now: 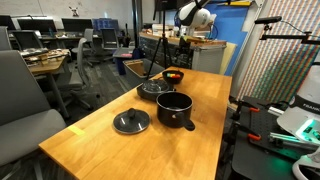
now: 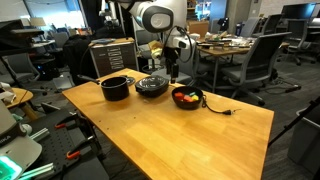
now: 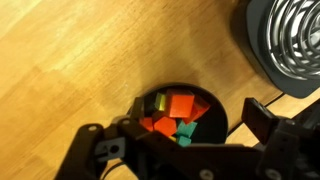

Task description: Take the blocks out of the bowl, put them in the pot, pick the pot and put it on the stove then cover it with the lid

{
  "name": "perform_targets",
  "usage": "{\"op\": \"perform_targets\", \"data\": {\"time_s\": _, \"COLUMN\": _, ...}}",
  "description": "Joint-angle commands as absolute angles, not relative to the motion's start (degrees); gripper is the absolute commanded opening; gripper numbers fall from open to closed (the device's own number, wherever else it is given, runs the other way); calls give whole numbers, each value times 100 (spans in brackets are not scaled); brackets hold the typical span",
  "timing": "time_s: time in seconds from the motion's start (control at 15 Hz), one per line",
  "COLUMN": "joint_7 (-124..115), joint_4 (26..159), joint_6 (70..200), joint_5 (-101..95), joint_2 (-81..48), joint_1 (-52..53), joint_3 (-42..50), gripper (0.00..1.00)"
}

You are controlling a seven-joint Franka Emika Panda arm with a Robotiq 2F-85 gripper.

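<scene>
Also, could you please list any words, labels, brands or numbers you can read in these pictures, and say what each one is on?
Only "FRANK" can be read, on the white arm base at the right edge of the first exterior view, and "KA", on the arm base at the left edge of the second.
The pot, lid, bowl, stove and blocks show no lettering.
Any print on the background desks is too small and blurred to tell.

In the wrist view the stove [image 3: 285,40] is cut off by the top and right edges. The near rim of the bowl [image 3: 214,108] is hidden behind the gripper [image 3: 172,120], which is itself blurred and cropped at the bottom. In both exterior views the blocks [image 2: 186,97] are rendered too small to be counted, and the inside of the pot [image 1: 174,105] is lost in shadow.
</scene>
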State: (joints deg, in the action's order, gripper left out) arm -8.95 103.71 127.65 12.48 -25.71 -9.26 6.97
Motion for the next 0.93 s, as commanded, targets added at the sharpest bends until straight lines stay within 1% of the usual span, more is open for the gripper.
{"op": "perform_targets", "data": {"time_s": 0.0, "joint_7": -1356, "joint_4": 9723, "joint_6": 13173, "joint_5": 1213, "joint_2": -3327, "joint_1": -915, "joint_3": 796, "gripper": 100}}
{"op": "perform_targets", "data": {"time_s": 0.4, "joint_7": -1646, "joint_4": 8889, "joint_6": 13498, "joint_5": 1244, "joint_2": -4374, "joint_1": -927, "joint_3": 774, "gripper": 100}}
{"op": "perform_targets", "data": {"time_s": 0.67, "joint_7": -1885, "joint_4": 8323, "joint_6": 13356, "joint_5": 1280, "joint_2": -4910, "joint_1": -921, "joint_3": 746, "gripper": 100}}
{"op": "perform_targets", "data": {"time_s": 0.87, "joint_7": -2118, "joint_4": 8063, "joint_6": 12971, "joint_5": 1408, "joint_2": -5167, "joint_1": -1016, "joint_3": 708, "gripper": 100}}
